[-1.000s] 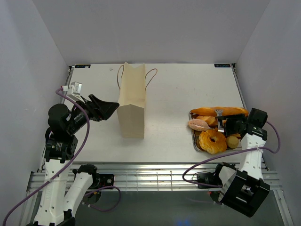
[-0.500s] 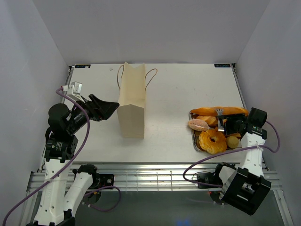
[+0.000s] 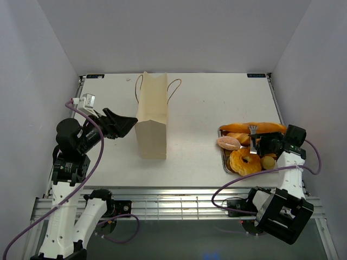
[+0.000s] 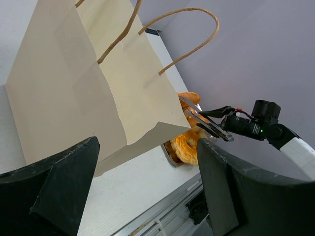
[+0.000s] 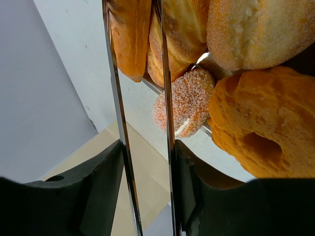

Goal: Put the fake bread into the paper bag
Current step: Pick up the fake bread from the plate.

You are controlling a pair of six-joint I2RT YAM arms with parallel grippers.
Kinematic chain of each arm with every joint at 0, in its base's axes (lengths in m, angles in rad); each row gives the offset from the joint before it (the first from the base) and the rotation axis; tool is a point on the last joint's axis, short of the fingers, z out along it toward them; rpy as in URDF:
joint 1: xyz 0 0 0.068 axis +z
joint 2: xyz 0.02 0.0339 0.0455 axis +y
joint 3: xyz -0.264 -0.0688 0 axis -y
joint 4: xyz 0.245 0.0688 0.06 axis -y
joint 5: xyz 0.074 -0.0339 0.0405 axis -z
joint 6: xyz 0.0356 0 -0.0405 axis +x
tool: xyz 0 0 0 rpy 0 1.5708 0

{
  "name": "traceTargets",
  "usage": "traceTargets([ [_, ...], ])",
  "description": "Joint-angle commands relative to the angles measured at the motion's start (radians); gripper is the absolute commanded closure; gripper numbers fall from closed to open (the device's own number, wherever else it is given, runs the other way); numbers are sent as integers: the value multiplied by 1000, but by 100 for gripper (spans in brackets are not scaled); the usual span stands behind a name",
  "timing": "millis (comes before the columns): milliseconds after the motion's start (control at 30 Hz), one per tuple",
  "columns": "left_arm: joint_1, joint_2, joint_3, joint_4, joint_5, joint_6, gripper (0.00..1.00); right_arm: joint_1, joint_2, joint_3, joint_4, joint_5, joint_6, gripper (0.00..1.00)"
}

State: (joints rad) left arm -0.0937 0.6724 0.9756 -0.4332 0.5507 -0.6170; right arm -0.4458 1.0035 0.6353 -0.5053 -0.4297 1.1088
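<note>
The golden-orange toy pastries (image 3: 245,161) lay in a shallow silver metal tray (image 3: 223,157) at the desk's 4 o'clock. They were just beside the right claw (image 3: 264,145), which was closed on long metal tongs (image 3: 252,138). The tongs reached toward 12 o'clock, to the long baguette (image 3: 271,128) lying 9-to-3. The tall tan kraft paper bag (image 3: 151,116) sat well apart at 10 o'clock, near the wide-open, empty left claw (image 3: 126,124).

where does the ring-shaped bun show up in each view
Top external: the ring-shaped bun lies at lower right, nearest the arm bases of all the bread.
Left wrist: right of centre, showing past the lower corner of the paper bag.
Right wrist: it fills the right edge, hole in view.
Shared landmark: the metal tongs, which reach in right next to the bun in all three views.
</note>
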Motion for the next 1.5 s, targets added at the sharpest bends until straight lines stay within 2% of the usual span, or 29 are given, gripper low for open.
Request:
traceTargets([
  [0, 2, 1, 8, 13, 0, 16, 10, -10, 12, -19, 47, 16, -23, 51],
  [100, 0, 1, 9, 11, 0, 16, 10, -10, 18, -22, 53, 19, -30, 57],
  [333, 2, 3, 12, 13, -3, 13, 10, -11, 12, -25, 70, 14, -43, 82],
  [500, 0, -2, 14, 4, -8, 13, 10, -11, -11, -11, 68, 16, -61, 92],
  [767, 2, -16, 23, -15, -28, 8, 10, -11, -92, 41, 51, 29, -63, 92],
  [1467, 2, -22, 57, -55, -83, -6, 11, -11, -146, 101, 2, 0, -116, 92],
])
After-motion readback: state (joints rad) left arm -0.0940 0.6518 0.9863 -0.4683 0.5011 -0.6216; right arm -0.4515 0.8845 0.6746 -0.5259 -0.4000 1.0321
